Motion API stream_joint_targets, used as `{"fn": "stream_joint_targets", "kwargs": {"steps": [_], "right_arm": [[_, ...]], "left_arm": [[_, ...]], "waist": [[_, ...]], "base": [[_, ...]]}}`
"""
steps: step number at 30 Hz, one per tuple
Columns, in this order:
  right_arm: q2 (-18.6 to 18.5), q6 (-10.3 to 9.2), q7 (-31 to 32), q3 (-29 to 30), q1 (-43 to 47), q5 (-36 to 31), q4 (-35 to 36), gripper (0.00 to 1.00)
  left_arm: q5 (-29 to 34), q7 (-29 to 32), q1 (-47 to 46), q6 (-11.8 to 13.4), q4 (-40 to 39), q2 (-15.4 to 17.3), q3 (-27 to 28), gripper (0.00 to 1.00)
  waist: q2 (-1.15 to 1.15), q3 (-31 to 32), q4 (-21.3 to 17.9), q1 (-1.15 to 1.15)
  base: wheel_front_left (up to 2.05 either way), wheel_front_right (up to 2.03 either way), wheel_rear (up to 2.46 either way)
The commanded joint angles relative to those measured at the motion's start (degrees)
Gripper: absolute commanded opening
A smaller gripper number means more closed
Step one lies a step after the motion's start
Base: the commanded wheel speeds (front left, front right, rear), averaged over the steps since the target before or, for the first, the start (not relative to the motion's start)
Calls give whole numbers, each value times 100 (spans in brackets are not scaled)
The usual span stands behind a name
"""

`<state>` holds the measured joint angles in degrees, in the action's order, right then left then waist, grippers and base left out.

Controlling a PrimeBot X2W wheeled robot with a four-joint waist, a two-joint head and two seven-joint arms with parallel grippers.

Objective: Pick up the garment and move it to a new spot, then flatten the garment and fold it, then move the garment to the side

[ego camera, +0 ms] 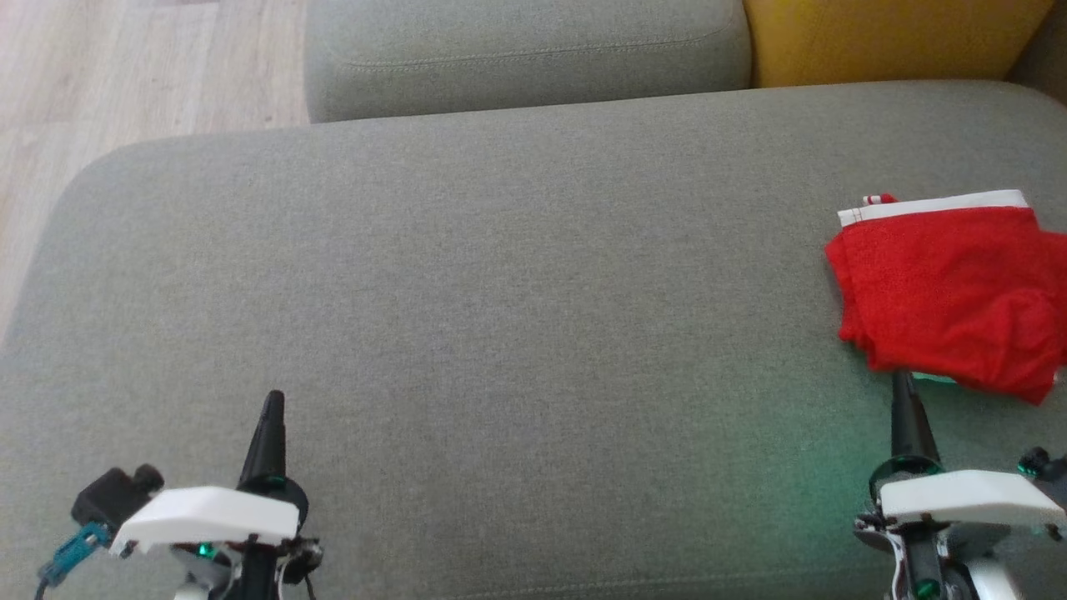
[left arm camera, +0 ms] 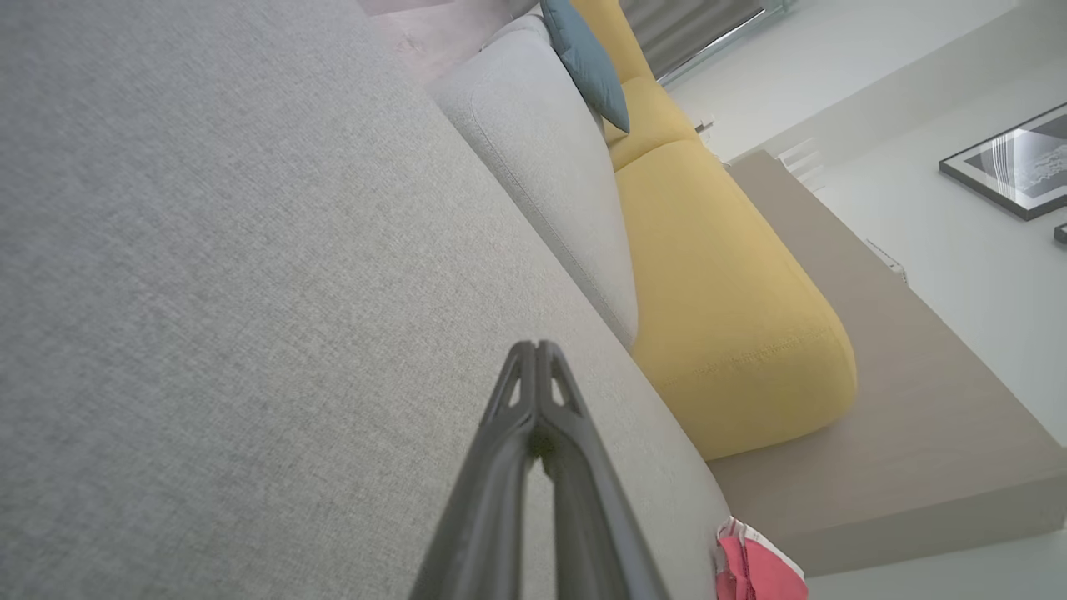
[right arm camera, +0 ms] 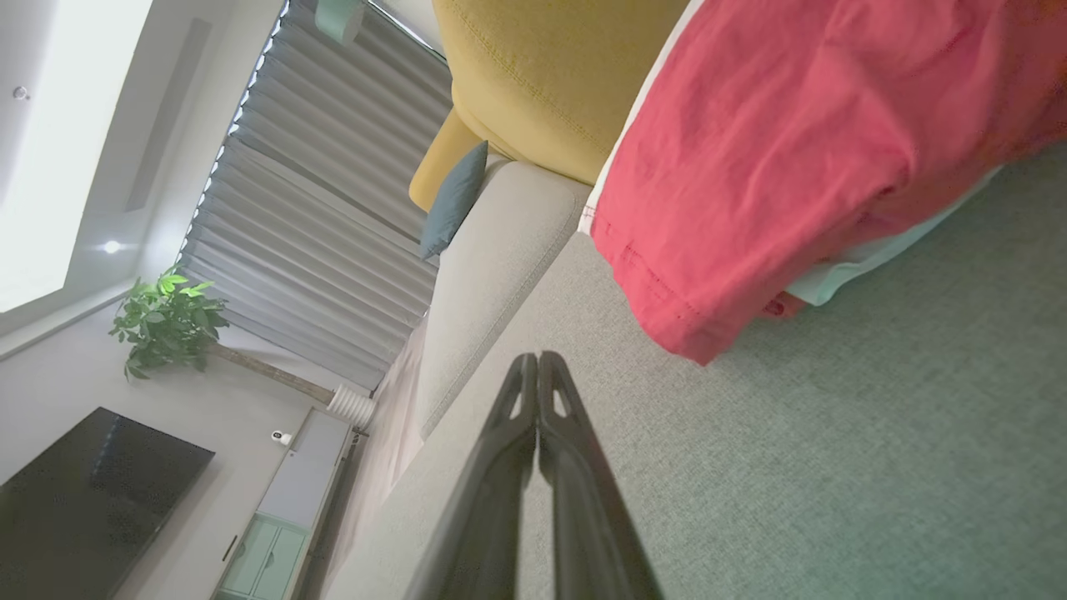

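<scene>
The garment [ego camera: 946,292], red with a white band [ego camera: 934,207] along its far edge, lies on the grey seat [ego camera: 500,292] at the far right, near the yellow cushion [ego camera: 884,37]; it forms a compact, roughly rectangular stack of several layers, with loose wrinkles at its near right corner and a pale layer showing beneath the near edge. The left gripper [ego camera: 273,404] rests low at the near left of the seat, well apart from the garment, fingers pressed together and holding nothing; the right gripper [ego camera: 900,383] points at the near edge of the garment, its tip just short of the cloth, fingers likewise pressed together and empty; the right wrist view confirms a gap between tip and hem. Judgement of progress: the layered shape and the position off to one side are consistent with the fold and the final move being complete; both arms sit in a rest posture; the broad middle of the seat carries nothing. Remaining work, if any: tidy the wrinkled corner; whether the fold meets the required standard cannot be told from these views.
</scene>
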<state>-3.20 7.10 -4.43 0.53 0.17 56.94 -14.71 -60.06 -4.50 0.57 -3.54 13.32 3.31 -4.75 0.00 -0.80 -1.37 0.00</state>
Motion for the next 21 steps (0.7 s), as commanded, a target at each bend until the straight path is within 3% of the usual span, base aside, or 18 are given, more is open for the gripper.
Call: {"fn": "stream_joint_targets", "kwargs": {"steps": [1,21], "right_arm": [[-116,22,41,-29,-345,186,174,0],[-122,28,353,114,-442,1454,141,0]], "left_arm": [[-166,50,-359,-56,-150,87,190,0],[-1322,368,-467,-178,-73,93,453,0]], "waist": [[0,2,4,0],[0,23,51,0]], "base": [[0,0,0],[0,0,0]]}}
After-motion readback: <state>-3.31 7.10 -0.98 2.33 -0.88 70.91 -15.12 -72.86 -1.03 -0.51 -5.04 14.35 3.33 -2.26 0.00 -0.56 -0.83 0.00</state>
